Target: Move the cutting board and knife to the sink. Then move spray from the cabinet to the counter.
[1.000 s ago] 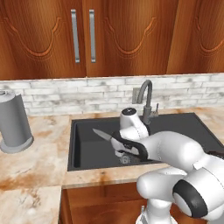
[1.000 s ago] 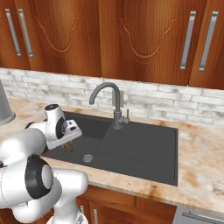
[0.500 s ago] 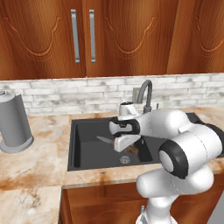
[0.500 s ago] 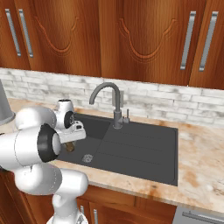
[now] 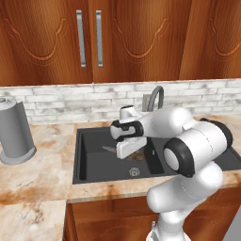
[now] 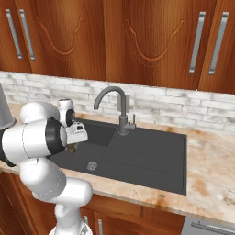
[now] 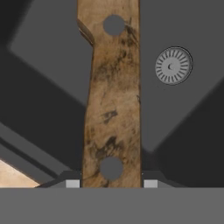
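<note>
Knife (image 7: 113, 100) hung over the sink (image 6: 151, 156), its brown wooden handle filling the hand view between the two fingers (image 7: 73, 183), which were closed partway against its sides. Its grey blade (image 5: 109, 149) stuck out left of the gripper (image 5: 129, 148), above the basin floor and the round drain (image 7: 173, 65).

I'm working in a home kitchen. Across the top of both base views I see reddish-brown wooden wall cabinets (image 5: 117, 37) with carved doors and long metal handles (image 5: 81, 40). Below them runs a whitish brick backsplash (image 6: 183, 108). The middle of each frame holds a dark grey sink (image 6: 137, 156) with a curved faucet (image 6: 112, 108), set into a beige marble-look counter (image 5: 37, 174). At the left edge of the left base view stands a grey canister (image 5: 14, 132).
</note>
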You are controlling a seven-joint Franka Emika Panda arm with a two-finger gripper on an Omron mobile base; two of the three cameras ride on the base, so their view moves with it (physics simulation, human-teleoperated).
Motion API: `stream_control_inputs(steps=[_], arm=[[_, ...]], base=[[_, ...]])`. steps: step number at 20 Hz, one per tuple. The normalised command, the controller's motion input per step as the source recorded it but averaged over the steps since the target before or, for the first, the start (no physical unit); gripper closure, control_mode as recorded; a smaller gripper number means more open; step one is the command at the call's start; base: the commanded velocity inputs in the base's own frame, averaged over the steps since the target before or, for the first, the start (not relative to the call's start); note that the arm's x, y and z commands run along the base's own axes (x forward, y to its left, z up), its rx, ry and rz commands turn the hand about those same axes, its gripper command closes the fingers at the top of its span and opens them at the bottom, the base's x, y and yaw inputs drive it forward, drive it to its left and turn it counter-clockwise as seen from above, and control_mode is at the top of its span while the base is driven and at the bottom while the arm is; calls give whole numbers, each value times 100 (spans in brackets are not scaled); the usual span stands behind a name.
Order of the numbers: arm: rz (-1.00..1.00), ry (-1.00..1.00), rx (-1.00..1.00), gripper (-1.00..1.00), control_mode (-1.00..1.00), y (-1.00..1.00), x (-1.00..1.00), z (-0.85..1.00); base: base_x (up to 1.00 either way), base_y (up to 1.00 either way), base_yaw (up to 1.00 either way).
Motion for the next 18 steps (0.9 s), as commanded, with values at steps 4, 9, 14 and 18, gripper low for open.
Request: stream_control_inputs(steps=[4,9,14,18], arm=[[-1,0,-3,100,-100,4,1,0],[-1,0,0,100,-100,1,7,-16],[-1,0,0,100,-100,0,11,-34],[0,0,0,100,-100,0,12,-39]], base=[[0,0,0],[0,0,0],[0,0,0],[0,0,0]])
